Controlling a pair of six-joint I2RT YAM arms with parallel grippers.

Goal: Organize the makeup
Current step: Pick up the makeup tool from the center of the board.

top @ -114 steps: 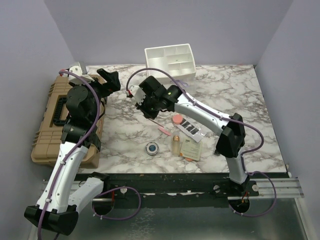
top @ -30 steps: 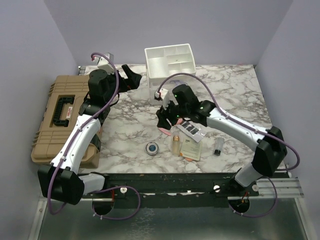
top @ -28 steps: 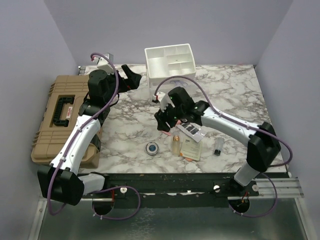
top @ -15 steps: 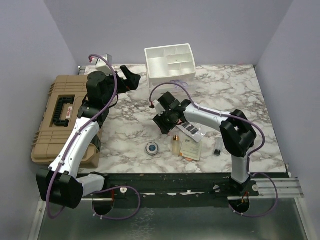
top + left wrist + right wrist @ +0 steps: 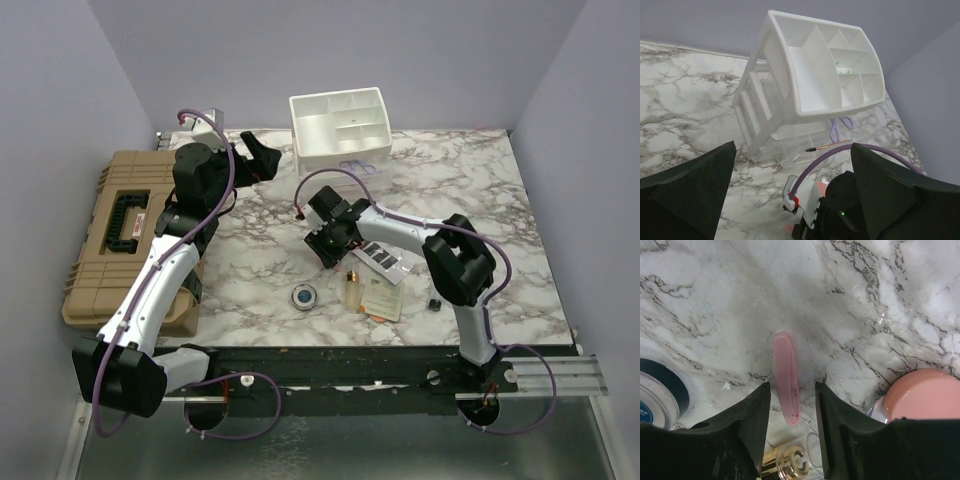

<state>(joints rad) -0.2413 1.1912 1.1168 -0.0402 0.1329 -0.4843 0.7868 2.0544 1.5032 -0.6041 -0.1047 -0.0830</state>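
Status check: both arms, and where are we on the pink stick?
Left gripper jaws wide open, empty, facing the organizer. Right gripper jaws open, straddling pink stick lying flat, gaps either side. Amber bottle close by the fingertips.

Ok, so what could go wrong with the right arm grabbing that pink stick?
The right gripper straddles the thin pink stick, which lies flat on the table; it could slip or roll out as the jaws close. The amber bottle stands right beside the gripper and could be knocked over.
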